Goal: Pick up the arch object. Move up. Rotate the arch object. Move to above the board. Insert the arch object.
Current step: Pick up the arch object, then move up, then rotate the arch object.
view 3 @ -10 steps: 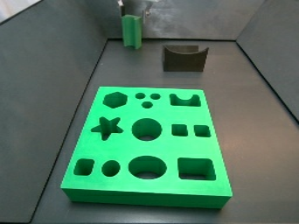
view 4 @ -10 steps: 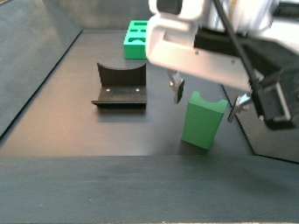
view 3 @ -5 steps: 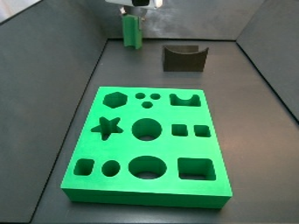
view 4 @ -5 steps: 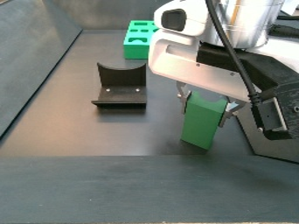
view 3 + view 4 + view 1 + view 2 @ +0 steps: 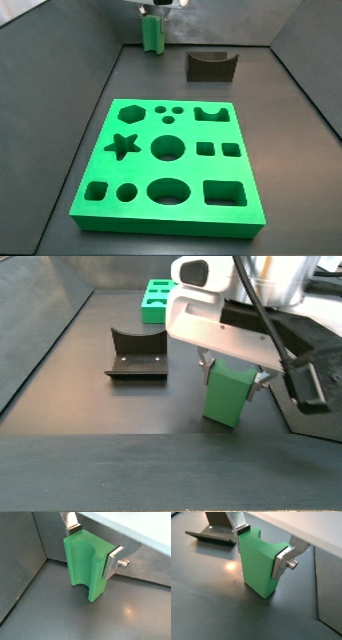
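Everywhere the floor point(image 5: 80, 130) is a dark, matte grey sheet with a faint sheen, boxed in by plain grey walls point(image 5: 67, 40) that rise at the left, right and far end of a side view; in a wrist view the floor picks up a soft orange-white glare point(image 5: 231, 566) beside the block.

Largest on it is the board point(image 5: 167, 165), a thick bright green slab filling the centre and lower half of a side view, lying flat with its cut-outs facing up: a hexagon, small circles and a notched arch along the far row, a star, a circle and small squares in the middle, larger round and square holes nearest the lower edge. In a side view only a corner of it shows, at the top centre point(image 5: 158, 301).

Next comes the fixture point(image 5: 138, 353), a dark L-shaped bracket on its base plate, at the left centre of that view and at the upper right of centre in a side view point(image 5: 210, 66).

At the upper centre of a side view stands the arch object point(image 5: 152, 36), an upright green block well apart from the board and near the far wall. Both wrist views show the gripper point(image 5: 92, 546) closed on its upper part, silver fingers point(image 5: 283, 561) pressed against opposite faces; its curved groove point(image 5: 81, 562) runs down one side. Its lower end sits at or just above the floor; contact cannot be judged.
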